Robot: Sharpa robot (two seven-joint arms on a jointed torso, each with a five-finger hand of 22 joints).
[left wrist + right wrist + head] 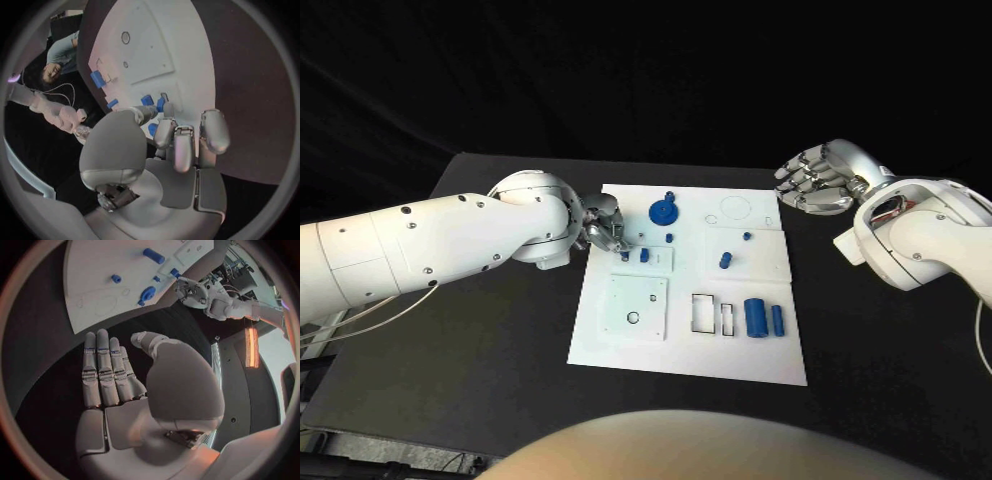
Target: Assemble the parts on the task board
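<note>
The white task board [689, 350] lies mid-table. My left hand [606, 228] is over its left edge, fingers pointing down at two small blue parts [625, 255] standing in a raised plate. In the left wrist view a small blue part [153, 130] shows between the thumb and fingertips [165, 125]; whether it is pinched I cannot tell. A round blue part with a stem [666, 210] lies at the far side, and two blue cylinders [756, 317] lie near the right edge. My right hand [816, 180] hovers off the board's far right corner, fingers straight and holding nothing.
More small blue parts [726, 260] sit mid-board. A raised white plate with holes [635, 300] lies near the board's left front. Black table [473, 340] surrounds the board on all sides.
</note>
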